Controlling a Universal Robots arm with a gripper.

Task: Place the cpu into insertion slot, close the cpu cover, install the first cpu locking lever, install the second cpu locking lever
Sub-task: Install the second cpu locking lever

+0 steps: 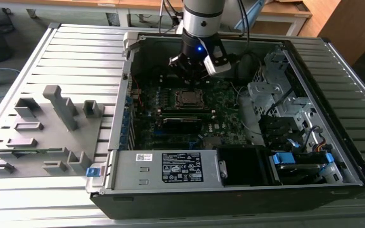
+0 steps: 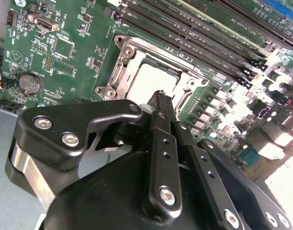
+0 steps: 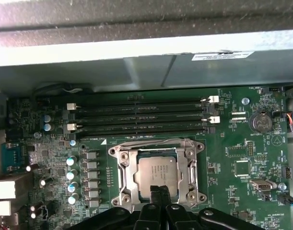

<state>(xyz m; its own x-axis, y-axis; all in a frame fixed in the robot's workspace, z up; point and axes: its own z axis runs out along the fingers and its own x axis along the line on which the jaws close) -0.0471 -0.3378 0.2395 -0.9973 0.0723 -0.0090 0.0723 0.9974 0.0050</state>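
The cpu (image 3: 157, 171) lies flat in the motherboard's socket, its silver-grey top showing through the window of the cpu cover (image 3: 128, 168), which lies down over it. The insertion slot itself is hidden beneath them. In the second wrist view the cpu (image 2: 153, 79) and cpu cover (image 2: 123, 72) sit just beyond my fingertips. My gripper (image 3: 161, 195) hangs right above the socket, its two black fingers pressed together with nothing seen between them. In the exterior view the gripper (image 1: 192, 80) is inside the open computer case, over the cpu (image 1: 187, 98).
Long memory slots (image 3: 141, 115) run beside the socket. The case wall (image 3: 136, 52) rises behind them. A power supply (image 1: 163, 168) and black drive bays (image 1: 284, 128) take up the near part of the case. A grey fixture tray (image 1: 43, 128) lies on the table at the exterior view's left.
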